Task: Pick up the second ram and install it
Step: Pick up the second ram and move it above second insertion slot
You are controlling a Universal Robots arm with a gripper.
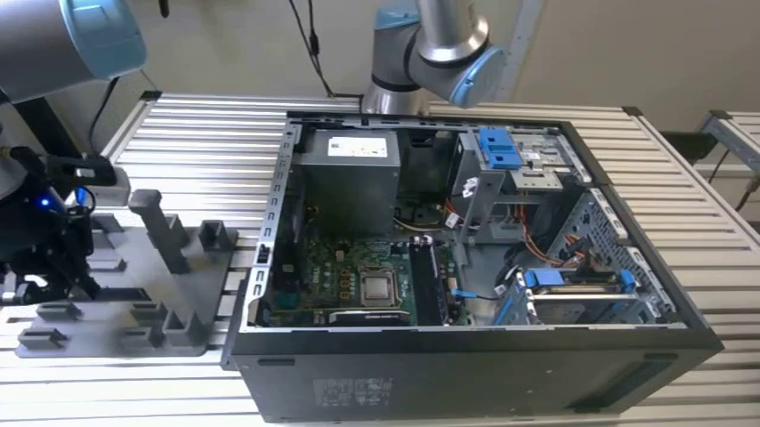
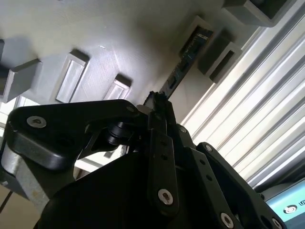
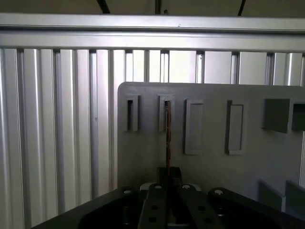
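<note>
The memory stick (image 3: 167, 136) stands on edge over the grey fixture plate (image 3: 143, 157). Its far end is held clear above one of the plate's raised slot blocks (image 3: 160, 114), and its long axis runs straight from above that block back into the gripper (image 3: 169, 174). The fingers are set narrow with the stick's near end between them; I judge they pinch it by its flat faces, in line with its length. The stick shows as a thin dark strip, with a greenish board face in the second wrist view. In the exterior view the plate lies just beside the open computer case (image 1: 475, 356), on the exterior view's left.
</note>
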